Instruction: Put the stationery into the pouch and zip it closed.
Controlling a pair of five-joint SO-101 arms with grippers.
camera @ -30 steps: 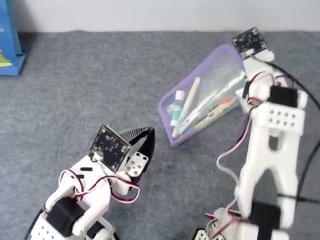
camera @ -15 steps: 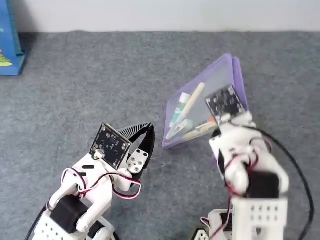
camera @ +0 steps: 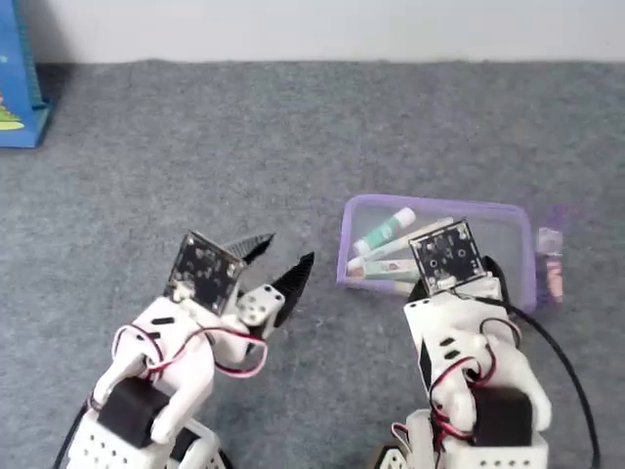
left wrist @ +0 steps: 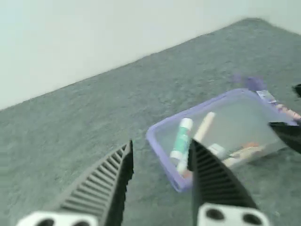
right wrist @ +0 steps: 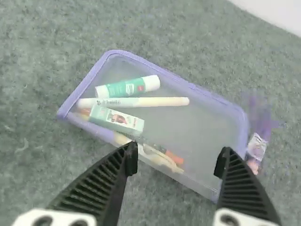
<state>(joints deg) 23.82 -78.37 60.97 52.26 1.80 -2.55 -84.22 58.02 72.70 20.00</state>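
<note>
Clear, purple-edged pouch [camera: 508, 244] lies flat on the grey carpet [camera: 195, 147], right of centre. It contains a green glue stick [camera: 384, 232], a cream pen [right wrist: 134, 101] and a small box [right wrist: 116, 118]. The right gripper [right wrist: 178, 149] hovers over the pouch's near edge with its fingers spread wide. The left gripper [camera: 288, 249] is left of the pouch and apart from it, fingers likewise spread. A blue box [camera: 18, 88] stands at the far left.

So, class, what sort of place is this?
Likely a robotics practice bench: two white robot arms side by side, a grey felt-like table covering, and a clear purple-edged zip pouch of stationery laid out.
</note>
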